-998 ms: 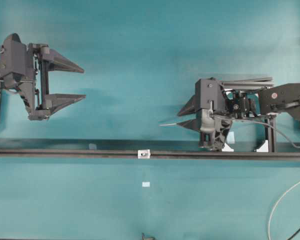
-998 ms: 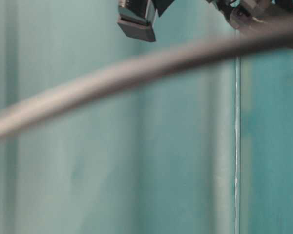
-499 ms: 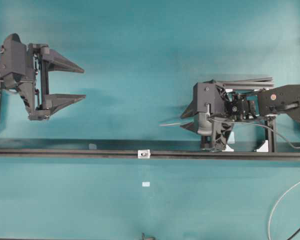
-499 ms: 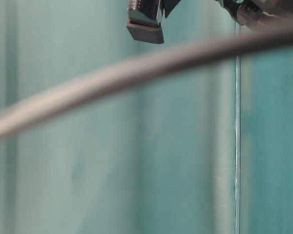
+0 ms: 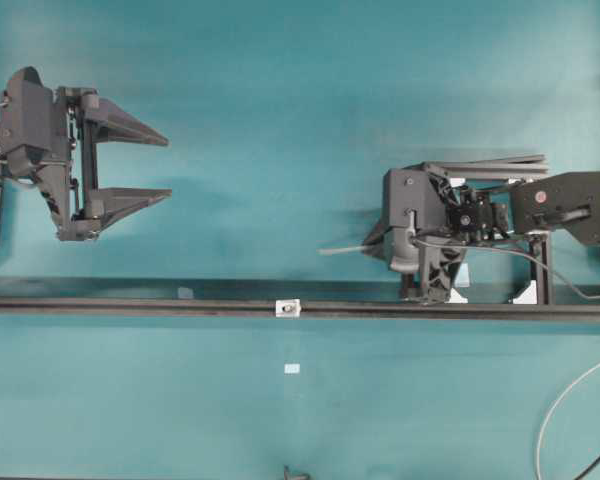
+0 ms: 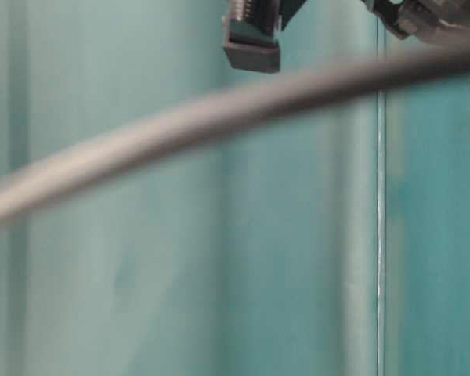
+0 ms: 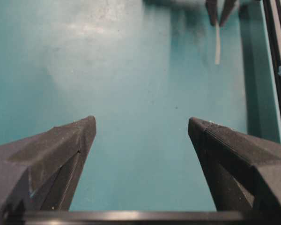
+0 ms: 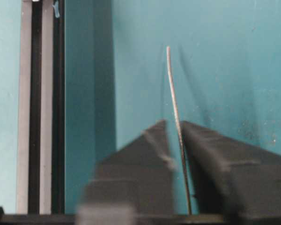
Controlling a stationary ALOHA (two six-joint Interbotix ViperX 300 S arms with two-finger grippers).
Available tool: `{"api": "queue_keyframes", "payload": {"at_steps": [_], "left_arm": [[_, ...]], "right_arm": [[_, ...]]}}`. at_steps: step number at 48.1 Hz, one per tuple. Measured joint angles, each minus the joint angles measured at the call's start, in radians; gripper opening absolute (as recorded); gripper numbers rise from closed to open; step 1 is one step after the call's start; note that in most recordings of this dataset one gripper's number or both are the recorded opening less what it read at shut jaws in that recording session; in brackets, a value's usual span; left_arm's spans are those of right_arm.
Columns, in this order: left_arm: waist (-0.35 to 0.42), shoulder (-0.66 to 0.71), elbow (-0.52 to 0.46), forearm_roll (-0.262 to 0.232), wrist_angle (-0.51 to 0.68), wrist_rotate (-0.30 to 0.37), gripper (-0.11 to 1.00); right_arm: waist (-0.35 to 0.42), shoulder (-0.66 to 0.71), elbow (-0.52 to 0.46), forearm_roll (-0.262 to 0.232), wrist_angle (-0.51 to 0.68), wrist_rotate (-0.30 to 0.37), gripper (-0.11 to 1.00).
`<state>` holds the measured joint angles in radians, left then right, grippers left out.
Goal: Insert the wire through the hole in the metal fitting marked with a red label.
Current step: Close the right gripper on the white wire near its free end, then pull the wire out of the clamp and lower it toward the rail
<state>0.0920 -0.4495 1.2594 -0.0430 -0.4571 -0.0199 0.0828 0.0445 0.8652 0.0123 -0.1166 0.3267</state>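
The wire (image 5: 342, 249) is thin and silvery and sticks out leftward from my right gripper (image 5: 372, 245). In the right wrist view the wire (image 8: 173, 93) runs between the two dark fingers. They have closed in on it, and it lies against the right finger. The metal fitting (image 5: 287, 308) is a tiny silvery block on the black rail (image 5: 130, 307), left of and below the wire's tip. Its hole shows only as a dark centre. My left gripper (image 5: 165, 167) hangs far left, open and empty (image 7: 141, 123).
The rail spans the table and also runs along the left of the right wrist view (image 8: 35, 117). A small white tag (image 5: 292, 368) lies below the fitting. A white cable (image 5: 560, 400) curves at bottom right. A blurred cable (image 6: 219, 117) crosses the table-level view.
My right gripper's fingers have closed together around the wire, and the wrist has shifted slightly left. The left arm has not moved.
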Motion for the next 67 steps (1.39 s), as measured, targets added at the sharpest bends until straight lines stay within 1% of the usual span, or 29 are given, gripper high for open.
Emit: {"api": "queue_keyframes", "payload": {"at_steps": [2, 4, 15, 22, 40, 45, 51, 57, 67], "left_arm": [[0.000, 0.002, 0.000, 0.000, 0.000, 0.000, 0.65], [0.000, 0.000, 0.002, 0.000, 0.000, 0.000, 0.65], [0.000, 0.002, 0.000, 0.000, 0.000, 0.000, 0.65], [0.000, 0.000, 0.000, 0.000, 0.000, 0.000, 0.65], [0.000, 0.000, -0.003, 0.002, 0.000, -0.002, 0.65], [0.000, 0.000, -0.006, 0.000, 0.000, -0.015, 0.65], [0.000, -0.005, -0.015, 0.000, 0.002, -0.038, 0.65], [-0.002, -0.005, -0.023, 0.000, 0.002, -0.057, 0.65], [0.000, -0.006, -0.051, 0.000, 0.012, -0.055, 0.65]], "right_arm": [[0.000, -0.002, -0.002, -0.005, 0.000, 0.000, 0.01], [0.002, -0.002, -0.003, -0.011, -0.002, 0.000, -0.01], [0.000, 0.000, -0.006, -0.052, -0.034, 0.000, -0.01], [0.000, 0.000, -0.006, -0.057, -0.054, -0.002, -0.01], [0.000, -0.006, -0.008, -0.057, -0.051, -0.002, -0.01], [0.000, -0.037, -0.006, -0.057, -0.026, -0.006, -0.01], [0.000, -0.083, -0.008, -0.060, 0.035, -0.006, -0.01], [-0.005, -0.124, -0.006, -0.075, 0.081, -0.006, -0.01], [-0.025, -0.181, -0.006, -0.110, 0.124, -0.006, -0.01]]}}
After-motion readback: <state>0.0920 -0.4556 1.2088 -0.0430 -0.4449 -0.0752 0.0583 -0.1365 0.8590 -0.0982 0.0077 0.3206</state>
